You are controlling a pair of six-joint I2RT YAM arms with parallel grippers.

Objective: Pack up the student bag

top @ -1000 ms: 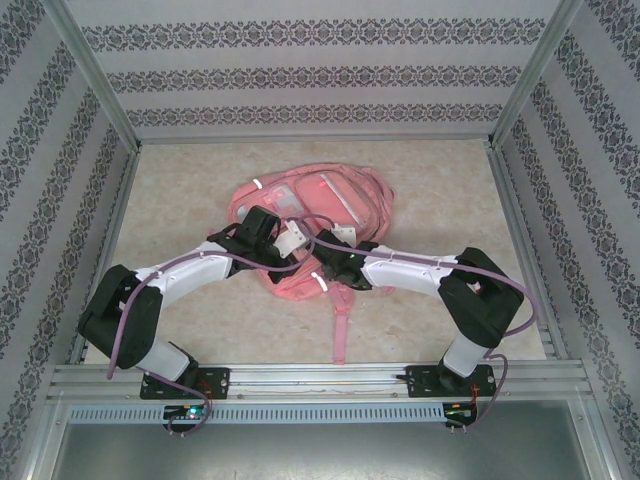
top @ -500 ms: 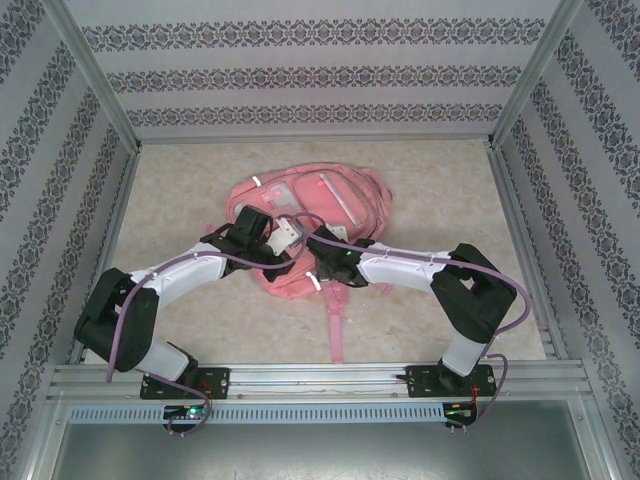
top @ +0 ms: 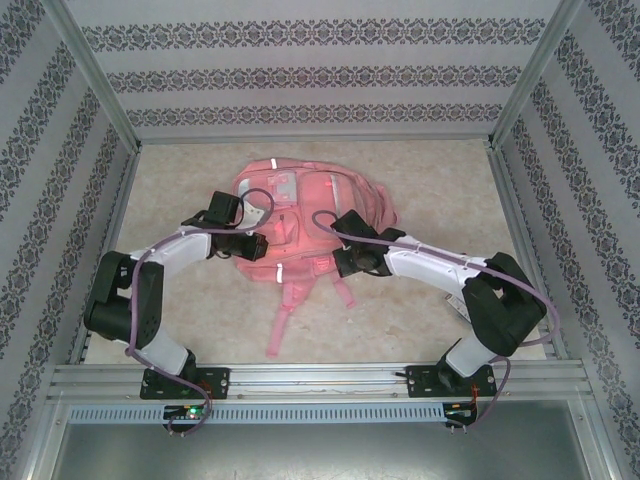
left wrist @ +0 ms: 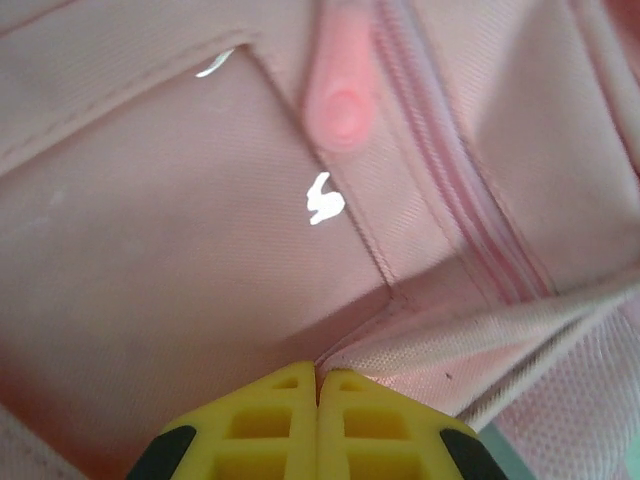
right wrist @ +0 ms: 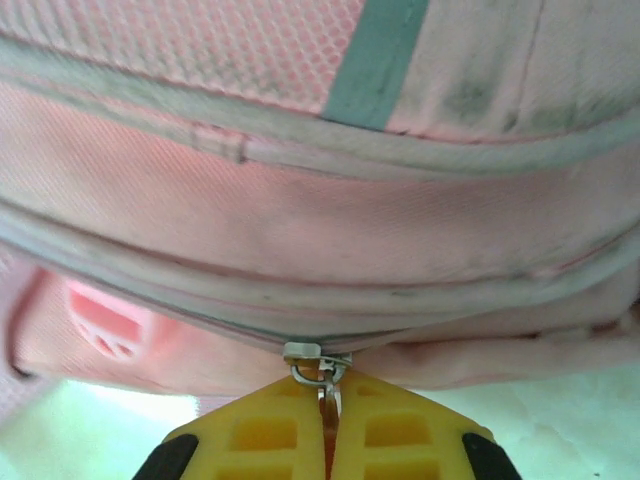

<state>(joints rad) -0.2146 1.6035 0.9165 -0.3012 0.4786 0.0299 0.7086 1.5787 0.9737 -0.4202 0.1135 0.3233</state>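
The pink student bag (top: 310, 205) lies flat in the middle of the table, straps (top: 283, 312) trailing toward me. My left gripper (top: 258, 246) is at the bag's left lower edge; in the left wrist view its yellow fingers (left wrist: 290, 410) are shut on a fold of the bag's pink fabric (left wrist: 400, 340) beside a zip pocket. My right gripper (top: 342, 262) is at the bag's lower right side. The right wrist view has its yellow fingers (right wrist: 290, 425) shut on the metal zip pull (right wrist: 318, 365) of the bag's main zip line (right wrist: 200, 320).
Patterned walls enclose the table on three sides, with metal rails (top: 110, 230) along both edges. Bare table surface (top: 440, 190) lies right of the bag and also in front of it.
Both grippers moved apart, the left one leftward and the right one rightward. The bag shifted and spread out, and its straps now trail further left toward me.
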